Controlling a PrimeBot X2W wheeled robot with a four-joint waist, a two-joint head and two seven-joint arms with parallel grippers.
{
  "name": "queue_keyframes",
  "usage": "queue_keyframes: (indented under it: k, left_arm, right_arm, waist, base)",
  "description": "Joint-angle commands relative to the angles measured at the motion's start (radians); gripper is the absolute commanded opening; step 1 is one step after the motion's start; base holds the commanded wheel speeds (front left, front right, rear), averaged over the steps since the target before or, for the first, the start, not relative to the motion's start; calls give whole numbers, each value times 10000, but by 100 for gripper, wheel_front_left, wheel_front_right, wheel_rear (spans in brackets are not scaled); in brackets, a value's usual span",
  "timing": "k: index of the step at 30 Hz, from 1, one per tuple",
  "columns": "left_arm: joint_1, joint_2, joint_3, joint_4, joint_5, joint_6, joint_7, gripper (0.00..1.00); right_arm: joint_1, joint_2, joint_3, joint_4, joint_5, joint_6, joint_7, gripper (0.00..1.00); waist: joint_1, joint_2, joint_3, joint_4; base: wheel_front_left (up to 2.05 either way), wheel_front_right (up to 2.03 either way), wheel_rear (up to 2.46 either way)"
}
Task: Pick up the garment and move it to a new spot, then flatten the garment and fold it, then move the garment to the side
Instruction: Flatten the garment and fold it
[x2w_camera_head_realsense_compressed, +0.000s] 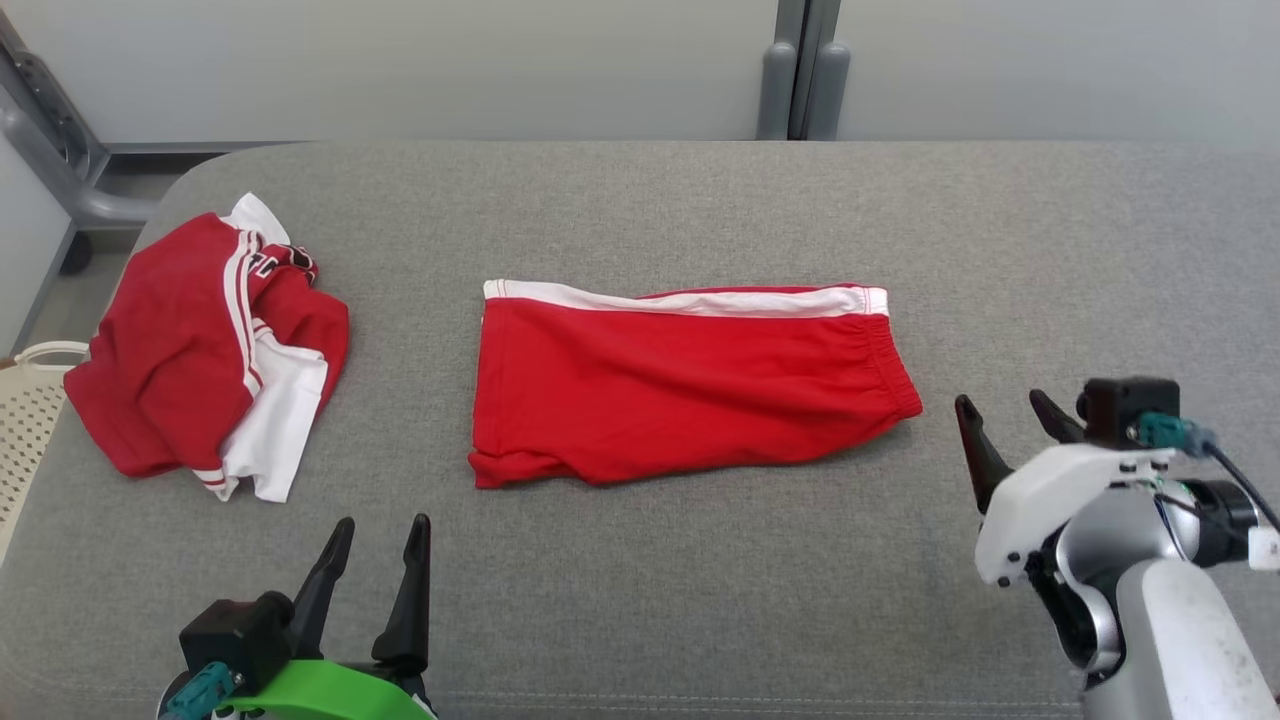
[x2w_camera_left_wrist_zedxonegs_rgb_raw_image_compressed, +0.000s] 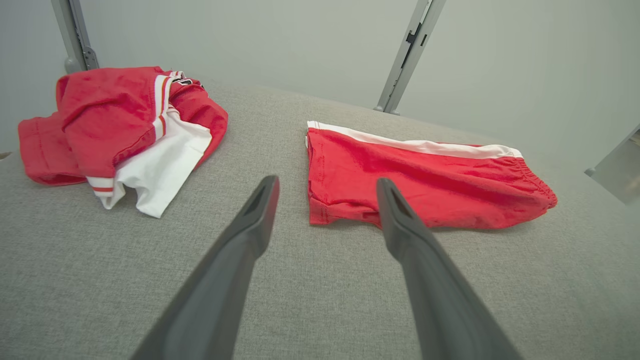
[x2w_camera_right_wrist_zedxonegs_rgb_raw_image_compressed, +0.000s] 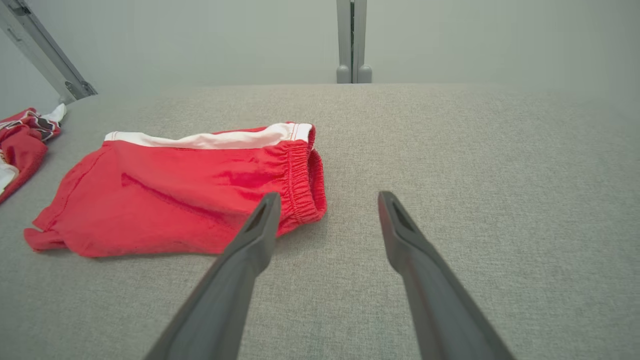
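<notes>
Left pincer (x2w_camera_head_realsense_compressed: 383, 520) and right pincer (x2w_camera_head_realsense_compressed: 1000, 397) hang released, clear of the shorts (x2w_camera_head_realsense_compressed: 680, 385); grip both ends evenly (no bunching) when you fold.

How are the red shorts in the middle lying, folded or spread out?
Folded in half: the shorts lie flat, one leg over the other, white side stripe along the far edge, waistband at one end.

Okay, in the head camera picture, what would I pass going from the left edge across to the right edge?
From the left: basket → crumpled red and white clothes → left gripper → red shorts → right gripper.
</notes>
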Motion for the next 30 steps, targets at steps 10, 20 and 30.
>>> queue_keyframes:
  k: [10, 20, 30]
  left_arm:
    - [-463, -112, -189, 111, -19, -129, -18, 100]
    - [-891, -262, -331, 362, -50, -252, -98, 100]
    - [-1161, -317, -473, 503, -25, -376, -208, 100]
  right_arm:
    - [-1871, -27, -340, 375, -992, 0, 4134, 100]
    - [-3400, -23, -1055, 1061, -1283, 0, 5493, 100]
    - [-4066, -26, -1331, 2089, -1254, 0, 5402, 100]
  waist:
    - [0, 0, 614, 307]
    - [0, 0, 1212, 763]
    - [0, 0, 1672, 1128]
  base:
    - [0, 0, 0]
    - [0, 0, 0]
    - [0, 0, 0]
